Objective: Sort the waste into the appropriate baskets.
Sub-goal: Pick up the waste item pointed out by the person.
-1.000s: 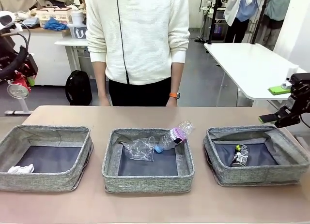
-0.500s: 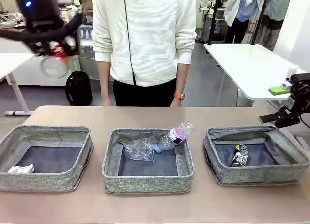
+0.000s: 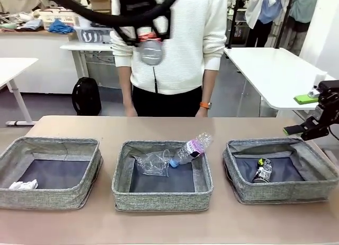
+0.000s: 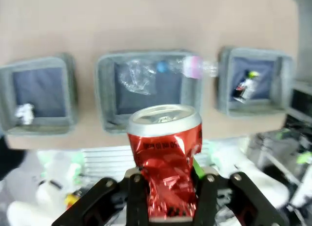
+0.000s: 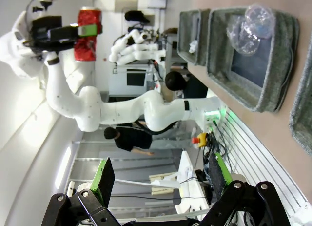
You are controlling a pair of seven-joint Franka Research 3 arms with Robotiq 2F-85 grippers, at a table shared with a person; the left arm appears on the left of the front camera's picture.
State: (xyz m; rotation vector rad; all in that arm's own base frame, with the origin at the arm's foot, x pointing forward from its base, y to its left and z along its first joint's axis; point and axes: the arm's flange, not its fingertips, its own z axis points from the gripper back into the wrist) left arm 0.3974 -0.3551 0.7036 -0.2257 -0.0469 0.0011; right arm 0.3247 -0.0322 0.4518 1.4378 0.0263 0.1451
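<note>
From the front camera, the left gripper point(image 3: 151, 41) hangs high at twelve o'clock, in front of the person's white sweater point(image 3: 175, 38), pinching the crushed red can point(image 3: 151, 50), whose silver end faces the camera. Three baskets sit in a row on the table point(image 3: 169, 224). The left basket point(image 3: 50, 172), at eight o'clock, holds the crumpled white paper ball point(image 3: 22, 184) in its near left corner. The middle basket point(image 3: 162, 174) holds the clear plastic cup point(image 3: 152, 163), and the clear bottle with blue cap point(image 3: 189, 148) leans over its far right rim. The right basket point(image 3: 279, 170), at four o'clock, holds the dark crushed can point(image 3: 261, 170). The right gripper point(image 3: 303, 129) sits at three o'clock, just past the right basket's far corner; its green pads stand apart with nothing between them.

In the left wrist view, the black fingers point(image 4: 138, 201) clamp the red can's lower half at six o'clock, the can standing upright with its silver top toward the baskets far below. The middle basket lies directly beyond the can, at twelve o'clock.

In the right wrist view, the green pads point(image 5: 103, 176) are spread wide at six o'clock, empty. The left arm point(image 5: 87, 106) holds the red can at eleven o'clock; the baskets lie at one o'clock.
</note>
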